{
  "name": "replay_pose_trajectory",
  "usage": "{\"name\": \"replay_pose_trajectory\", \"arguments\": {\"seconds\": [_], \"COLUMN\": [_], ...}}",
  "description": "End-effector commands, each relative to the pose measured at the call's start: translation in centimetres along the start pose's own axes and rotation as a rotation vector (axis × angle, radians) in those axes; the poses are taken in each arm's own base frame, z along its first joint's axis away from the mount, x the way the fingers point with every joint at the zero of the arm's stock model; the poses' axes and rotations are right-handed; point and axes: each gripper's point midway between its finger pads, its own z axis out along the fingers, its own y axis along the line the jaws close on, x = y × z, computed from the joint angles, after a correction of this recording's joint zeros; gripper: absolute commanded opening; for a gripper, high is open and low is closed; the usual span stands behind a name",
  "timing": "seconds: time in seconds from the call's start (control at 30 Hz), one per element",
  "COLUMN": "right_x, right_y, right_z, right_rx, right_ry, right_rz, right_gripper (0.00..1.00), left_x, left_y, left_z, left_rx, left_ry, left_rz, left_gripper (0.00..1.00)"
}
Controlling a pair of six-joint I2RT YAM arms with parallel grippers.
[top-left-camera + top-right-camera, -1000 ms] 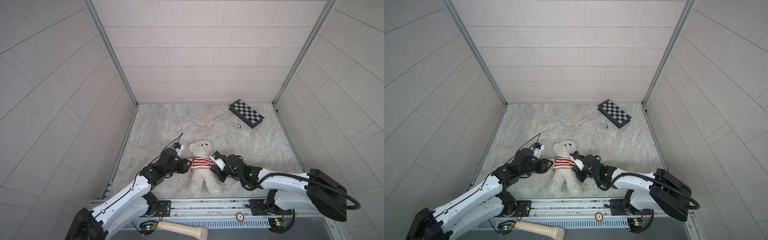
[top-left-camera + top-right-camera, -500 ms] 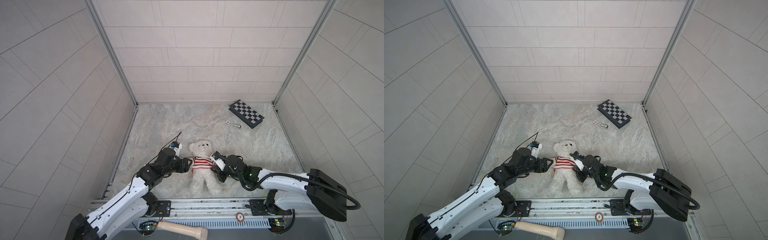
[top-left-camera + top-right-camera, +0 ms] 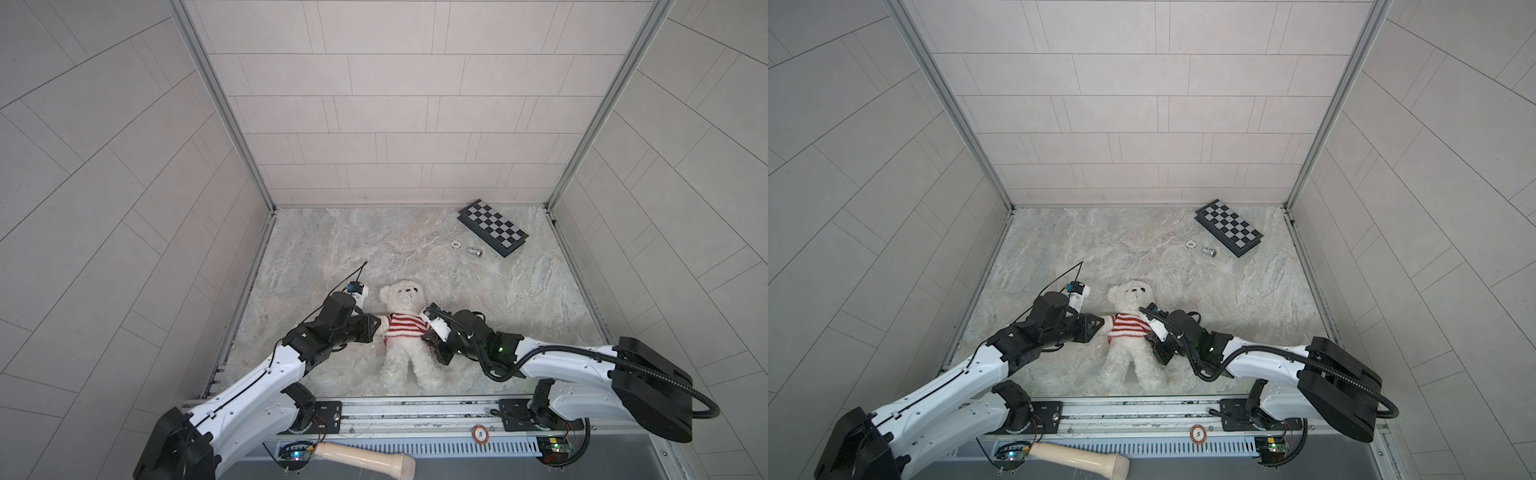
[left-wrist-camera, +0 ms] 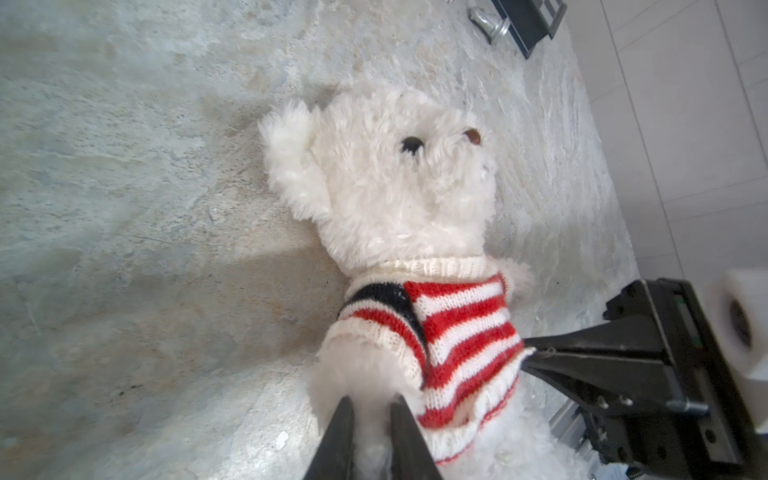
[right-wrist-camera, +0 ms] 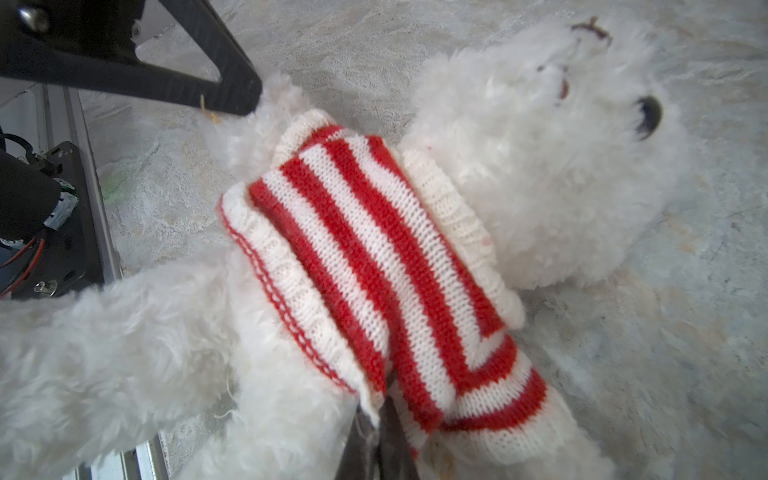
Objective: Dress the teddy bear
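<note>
The teddy bear (image 3: pixel 403 297) (image 3: pixel 1133 296) lies on its back on the marble table, head toward the far wall, wearing a red-and-white striped sweater (image 3: pixel 405 330) (image 3: pixel 1127 326). My left gripper (image 3: pixel 376 324) (image 3: pixel 1100 322) (image 4: pixel 371 405) is shut on the fluffy paw that pokes out of the sleeve on the bear's right-hand side. On the opposite side, my right gripper (image 3: pixel 430 336) (image 3: pixel 1152 332) (image 5: pixel 376 409) is shut on the sweater's lower edge (image 5: pixel 365 386) beside the other sleeve. The right wrist view shows the bear's face (image 5: pixel 540 166).
A folded chessboard (image 3: pixel 492 227) lies at the back right, with a small white disc (image 3: pixel 456 244) and a silver piece (image 3: pixel 473 252) beside it. A metal rail (image 3: pixel 415 409) runs along the front edge, and a pale wooden handle (image 3: pixel 365 455) lies below it. Tiled walls enclose three sides.
My left gripper opened wide, shifted a little along the bear's arm and closed on the paw. The right gripper and the bear have stayed in place.
</note>
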Motion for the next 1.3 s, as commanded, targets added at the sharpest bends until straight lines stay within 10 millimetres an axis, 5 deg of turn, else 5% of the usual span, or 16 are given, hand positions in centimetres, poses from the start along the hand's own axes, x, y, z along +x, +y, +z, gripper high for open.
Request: {"name": "replay_pose_trajectory", "arguments": {"seconds": [0.0, 0.27, 0.53, 0.7, 0.9, 1.27], "right_x": [0.0, -0.8, -2.3, -5.9, -10.2, -8.1], "right_y": [-0.2, -0.1, -0.2, 0.6, 4.3, 5.9], "right_z": [-0.2, -1.3, -2.4, -3.1, -1.0, 2.3], "right_rx": [0.015, 0.017, 0.044, 0.04, -0.046, -0.078], "right_ry": [0.002, -0.053, -0.071, -0.136, -0.157, -0.015], "right_rz": [-0.026, -0.062, -0.123, -0.196, -0.336, -0.49], "right_gripper": [0.0, 0.03, 0.36, 0.52, 0.51, 0.45], "left_x": [-0.3, -1.0, -1.3, -1.5, -1.7, -2.0], "left_y": [-0.2, -0.6, -1.2, -1.5, -1.9, -2.2], "left_z": [-0.2, -1.0, -1.2, -1.2, -1.2, -1.4], "left_rx": [0.018, 0.023, 0.052, 0.07, 0.088, 0.099], "left_ry": [-0.024, -0.052, -0.067, -0.073, -0.079, -0.09], "left_rz": [0.007, 0.003, 0.002, -0.002, -0.013, -0.018], "left_gripper": [0.1, 0.0, 0.0, 0.0, 0.0, 0.0]}}
